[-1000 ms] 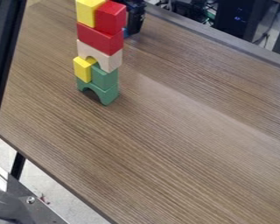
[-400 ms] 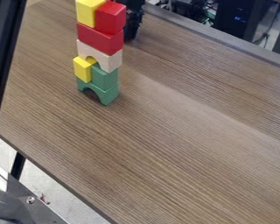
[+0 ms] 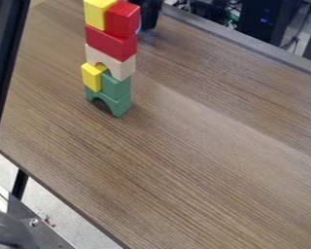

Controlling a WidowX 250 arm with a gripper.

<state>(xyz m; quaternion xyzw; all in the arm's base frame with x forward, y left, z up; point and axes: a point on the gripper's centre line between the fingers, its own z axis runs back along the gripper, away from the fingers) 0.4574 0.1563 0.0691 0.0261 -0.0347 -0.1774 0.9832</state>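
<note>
Behind the stacked blocks (image 3: 110,43), the end effector (image 3: 150,15) is partly hidden; its opening and hold, I cannot tell.

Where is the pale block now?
Upper left in the camera view, the pale block is under a red block, above a yellow block and a green block.

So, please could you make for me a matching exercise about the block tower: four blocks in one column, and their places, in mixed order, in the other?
Blocks
1. long red block
2. beige arch
3. plain green block
4. green arch

Places
A. beside the lower yellow block
B. standing on the table
C. directly under the upper yellow block and short red block
D. one level above the plain green block

Right pairs: 1-C, 2-D, 3-A, 4-B
</note>
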